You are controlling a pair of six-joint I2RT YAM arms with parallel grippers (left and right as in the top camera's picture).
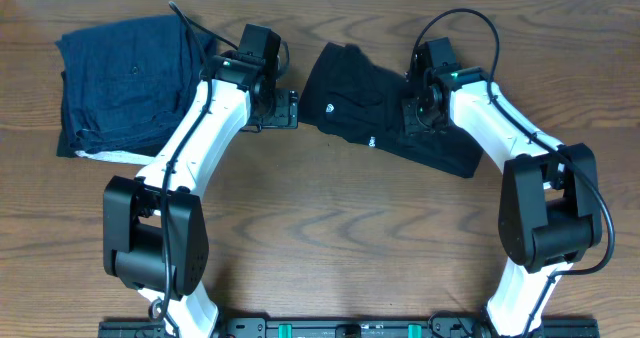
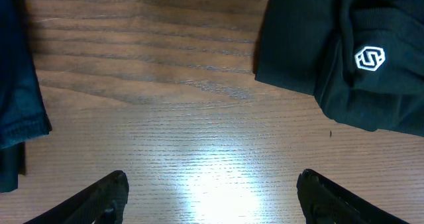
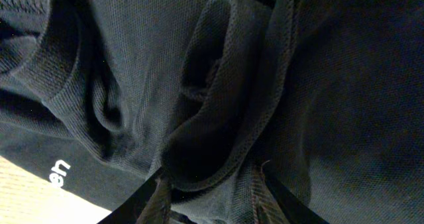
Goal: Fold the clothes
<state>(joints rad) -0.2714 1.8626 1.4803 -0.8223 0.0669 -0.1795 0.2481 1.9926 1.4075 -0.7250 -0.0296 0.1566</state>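
Closest to us, a ridged fold of the black T-shirt point(image 3: 132, 65) sits bunched between the fingers of the right pincer point(image 3: 211, 187), which stand part open around that fold, not yet pinching it. The rest of the shirt spreads ahead of this pincer and beneath it, rumpled on the wooden table point(image 2: 199, 118). The left pincer point(image 2: 212, 194) hangs wide apart with nothing between its fingers, bare wood under it. Ahead of it and to one side we see the shirt's edge with a white hexagon logo point(image 2: 370, 58); to its other side lie the dark navy garments point(image 2: 16, 85), apart from the shirt.
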